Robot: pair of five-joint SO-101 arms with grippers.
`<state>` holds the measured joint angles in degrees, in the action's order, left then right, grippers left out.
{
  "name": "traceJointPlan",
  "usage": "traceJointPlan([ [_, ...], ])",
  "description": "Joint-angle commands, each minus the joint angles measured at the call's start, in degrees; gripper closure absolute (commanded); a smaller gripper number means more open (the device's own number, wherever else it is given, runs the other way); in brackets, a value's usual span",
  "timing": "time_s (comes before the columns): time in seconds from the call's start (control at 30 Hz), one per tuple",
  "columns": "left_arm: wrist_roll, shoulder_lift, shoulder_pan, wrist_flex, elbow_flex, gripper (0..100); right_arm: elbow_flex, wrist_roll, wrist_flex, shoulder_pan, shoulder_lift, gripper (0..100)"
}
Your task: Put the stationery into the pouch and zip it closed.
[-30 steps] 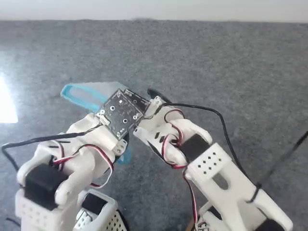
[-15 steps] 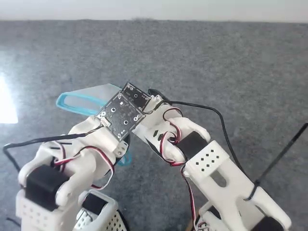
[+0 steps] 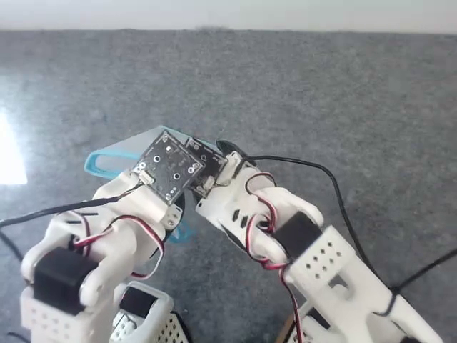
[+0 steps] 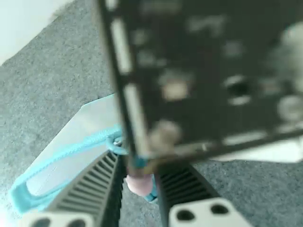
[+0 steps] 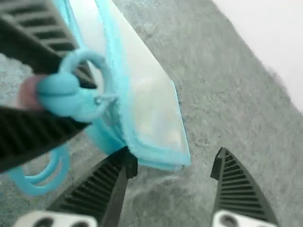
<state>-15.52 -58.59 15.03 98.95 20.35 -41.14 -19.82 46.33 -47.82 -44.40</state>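
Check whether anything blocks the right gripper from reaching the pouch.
Nothing visible does. The right gripper is open, and a corner of the pouch lies right at the gap between its fingertips. The left gripper, shut on the zipper pull, sits off to one side of that path.

Pouch [image 3: 118,157] mostly hidden by arms [image 3: 243,207]; PCB [image 4: 203,71] up front blurred.

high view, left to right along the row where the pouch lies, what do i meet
pouch → left arm's camera board → right arm's camera board → black cable
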Motion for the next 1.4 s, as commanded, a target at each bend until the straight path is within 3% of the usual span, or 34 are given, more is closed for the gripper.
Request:
traceJointPlan([
  [0.0, 0.70, -1.23, -0.26, 1.32, 0.22, 99, 1.05, 0.79, 0.13, -0.92, -3.12, 73.8],
  [0.17, 0.53, -1.23, -0.26, 1.05, 1.10, 99, 1.05, 0.44, -2.15, -0.84, -3.12, 77.0],
  [0.3, 0.53, -1.23, -0.26, 1.05, 1.45, 99, 0.97, 1.32, -4.88, -0.84, -3.12, 98.7],
  [0.33, 0.53, -1.23, -0.26, 1.05, 1.45, 99, 0.97, 1.49, -5.14, -0.84, -3.03, 99.8],
  [0.63, 0.44, -1.32, -0.62, -1.41, 3.91, 99, -2.64, -4.57, -5.05, -0.57, -3.03, 99.1],
  [0.77, 0.44, -1.49, -5.19, -2.29, 3.21, 99, -4.57, -5.80, -5.05, 0.13, -3.12, 99.1],
  [1.03, -2.64, -1.23, -13.63, -3.34, 2.42, 99, -7.38, -6.07, -5.49, 4.70, -3.12, 99.2],
  [1.27, -2.81, -1.23, -13.89, -3.43, 3.65, 99, -8.09, -5.54, -5.23, 4.44, -3.74, 99.1],
  [1.37, -2.73, -1.23, -13.89, -4.04, 3.65, 99, -7.21, -1.93, -4.09, 2.07, -5.32, 98.8],
])
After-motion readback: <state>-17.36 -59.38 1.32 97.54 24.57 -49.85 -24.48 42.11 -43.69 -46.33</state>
